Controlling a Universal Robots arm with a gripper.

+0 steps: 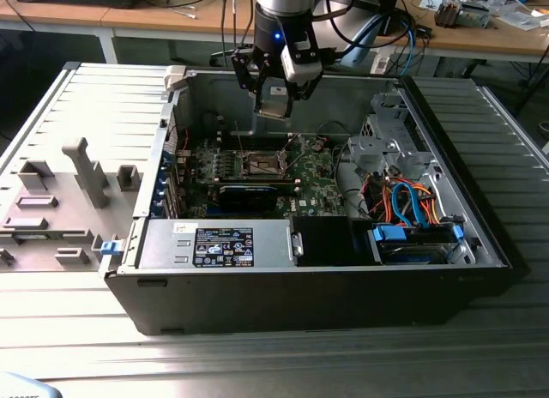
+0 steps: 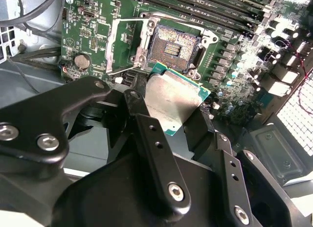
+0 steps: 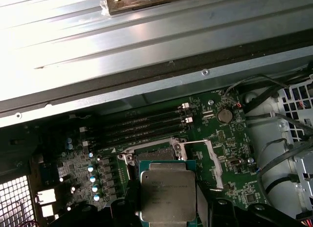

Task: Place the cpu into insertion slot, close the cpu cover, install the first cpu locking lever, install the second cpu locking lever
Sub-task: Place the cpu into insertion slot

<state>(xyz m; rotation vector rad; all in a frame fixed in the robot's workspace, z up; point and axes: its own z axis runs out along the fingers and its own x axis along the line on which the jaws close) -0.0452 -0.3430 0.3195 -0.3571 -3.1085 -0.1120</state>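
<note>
End effector (image 2: pixel 166 117) clamped on cpu (image 3: pixel 167 195) above insertion slot (image 2: pixel 173 48), ribbed metal table (image 1: pixel 257 364), wooden desks (image 1: pixel 171 16) behind

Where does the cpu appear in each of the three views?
Exterior view: the cpu hangs in the jaws above the insertion slot.
Second wrist view: the cpu sits between the jaws, next to the insertion slot.
First wrist view: the cpu partly hides the insertion slot.
Shared landmark: the insertion slot.

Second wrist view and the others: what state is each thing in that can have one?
cpu: held by the gripper, above the board, not yet seated.
gripper: shut on the cpu.
insertion slot: empty, uncovered.
cpu cover: swung open beside the slot.
computer case: lying flat, side open.
</note>
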